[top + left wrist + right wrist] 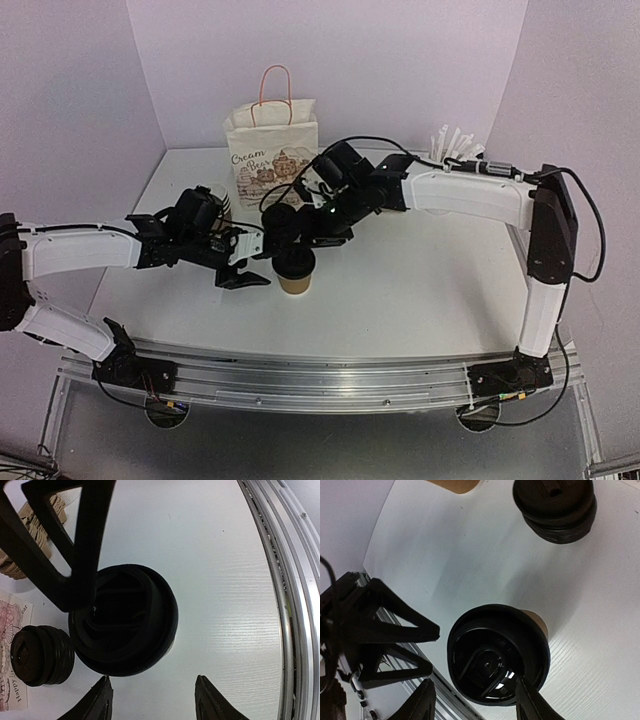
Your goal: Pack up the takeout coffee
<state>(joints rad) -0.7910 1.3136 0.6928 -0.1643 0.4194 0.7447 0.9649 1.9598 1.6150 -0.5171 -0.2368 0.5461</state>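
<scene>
The takeout coffee (296, 270), a small brown cup with a black lid on it, stands upright on the white table. It also shows in the left wrist view (125, 622) and the right wrist view (497, 655). My left gripper (245, 275) is open and empty just left of the cup, its fingertips (103, 696) short of it. My right gripper (292, 238) hovers open right above the lid, with one fingertip (529, 700) in front of the lid's rim. In the left wrist view it shows as dark fingers (60, 545).
A stack of black lids (278, 217) (42, 655) (555, 507) stands just behind the cup. A nested stack of brown cups (217, 200) is at back left. A printed paper bag (270, 150) with handles stands at the back. White sticks (455, 143) are at back right.
</scene>
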